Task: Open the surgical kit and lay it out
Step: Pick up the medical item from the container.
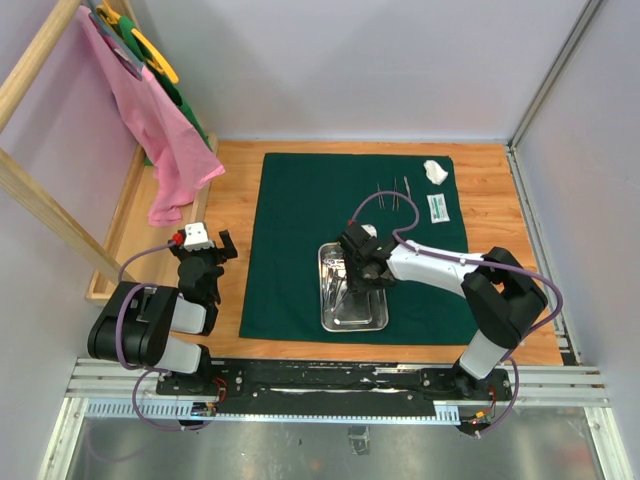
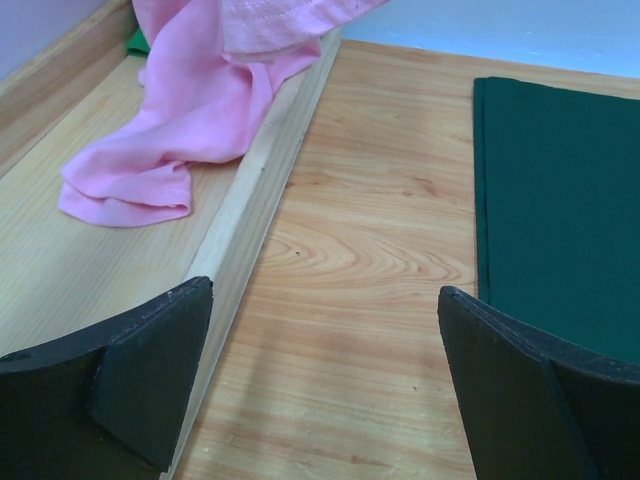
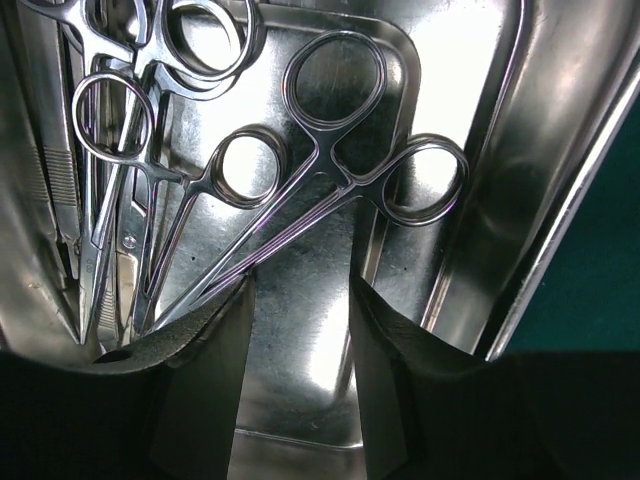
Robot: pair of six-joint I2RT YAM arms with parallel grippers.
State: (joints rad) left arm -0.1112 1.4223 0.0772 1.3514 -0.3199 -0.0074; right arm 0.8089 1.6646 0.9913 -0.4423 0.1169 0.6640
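The dark green cloth (image 1: pixel 300 200) lies spread flat on the wooden table. The steel tray (image 1: pixel 375 318) sits at its near middle. My right gripper (image 1: pixel 356 268) hangs low over the tray, jaws open with nothing between them (image 3: pixel 298 330). Several ring-handled steel forceps (image 3: pixel 330 180) lie in the tray (image 3: pixel 520 150) just ahead of the fingers. Thin steel tweezers and forceps (image 1: pixel 393 192) lie on the cloth's far part. A white gauze wad (image 1: pixel 435 171) and a small white packet (image 1: pixel 437 207) lie at the far right. My left gripper (image 1: pixel 207 262) is open over bare wood (image 2: pixel 325 330), left of the cloth (image 2: pixel 560 200).
A wooden rack (image 1: pixel 125 240) stands along the left with a pink cloth (image 1: pixel 160 130) draped over it, also in the left wrist view (image 2: pixel 190 130). Its low rail (image 2: pixel 270 180) runs beside my left fingers. Grey walls close the back and right.
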